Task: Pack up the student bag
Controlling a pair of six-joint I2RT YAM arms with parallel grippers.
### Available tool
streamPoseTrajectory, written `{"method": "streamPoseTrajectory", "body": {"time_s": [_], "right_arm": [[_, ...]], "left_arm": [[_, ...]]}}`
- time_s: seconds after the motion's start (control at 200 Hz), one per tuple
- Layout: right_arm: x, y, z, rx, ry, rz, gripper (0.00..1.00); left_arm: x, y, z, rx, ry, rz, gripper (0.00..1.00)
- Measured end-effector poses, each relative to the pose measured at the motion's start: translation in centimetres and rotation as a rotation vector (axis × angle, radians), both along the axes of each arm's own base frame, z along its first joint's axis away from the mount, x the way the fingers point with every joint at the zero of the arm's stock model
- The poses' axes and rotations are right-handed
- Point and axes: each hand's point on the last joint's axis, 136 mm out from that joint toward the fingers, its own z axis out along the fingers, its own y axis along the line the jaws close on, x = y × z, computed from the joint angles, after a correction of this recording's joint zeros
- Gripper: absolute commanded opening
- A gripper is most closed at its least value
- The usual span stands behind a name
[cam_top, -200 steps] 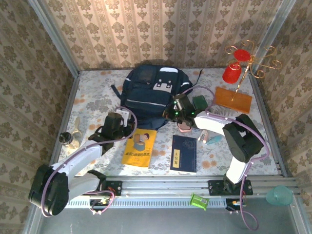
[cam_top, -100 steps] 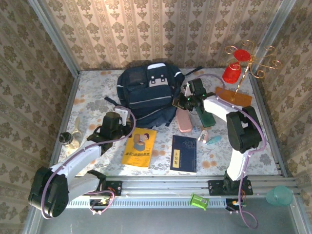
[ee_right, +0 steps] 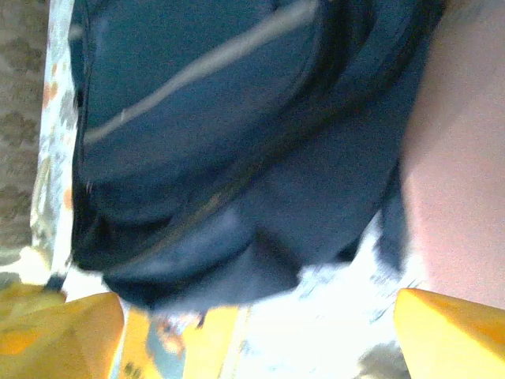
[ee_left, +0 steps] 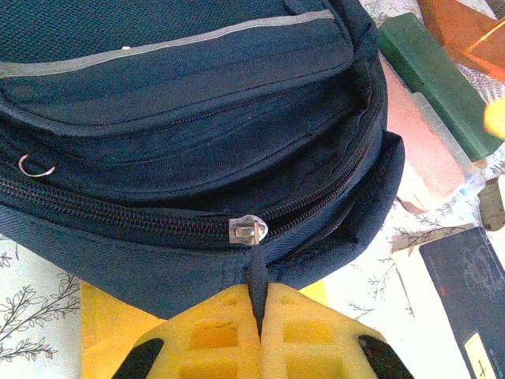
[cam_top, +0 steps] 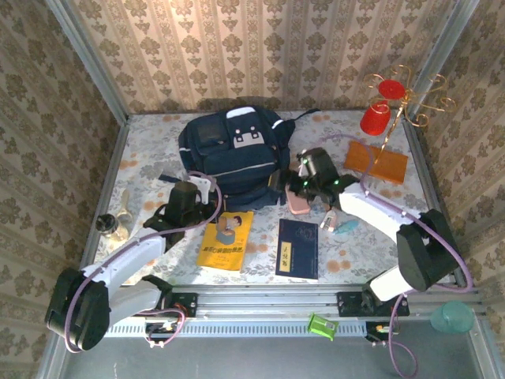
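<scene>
Top external: student bag [cam_top: 233, 154] at far-middle of table [cam_top: 150, 158], patched front up, long axis roughly far-to-near, zip side toward near edge.
Left wrist: left gripper [ee_left: 259, 298] pressed together on zipper pull [ee_left: 256, 264]; fabric soft, floppy, likely bulky, so pull tab is best hold.
Right wrist: right gripper [ee_right: 259, 304] spread wide, empty, beside bag.
</scene>
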Motion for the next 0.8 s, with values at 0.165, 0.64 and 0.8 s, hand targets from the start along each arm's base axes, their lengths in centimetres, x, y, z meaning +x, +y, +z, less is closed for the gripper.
{"method": "streamPoseTrajectory", "body": {"time_s": [0.165,0.64,0.8], "right_arm": [[-2.0,3.4,-3.2,0.016,0.069,0.016,0.95],[1.1,5.9,-5.0,0.053,0.039,-0.063,0.24],[2.0,4.4,-3.5,0.039,-0.009,-0.074,0.01]], "left_arm": [[0.2,-0.4,0.6,-0.007,-0.012,-0.007,0.0],[-0.1,0.0,0.7,0.026,-0.019,-0.008,0.0],[-0.1,0.9,0.8,0.052,-0.03,0.009,0.0]]}}
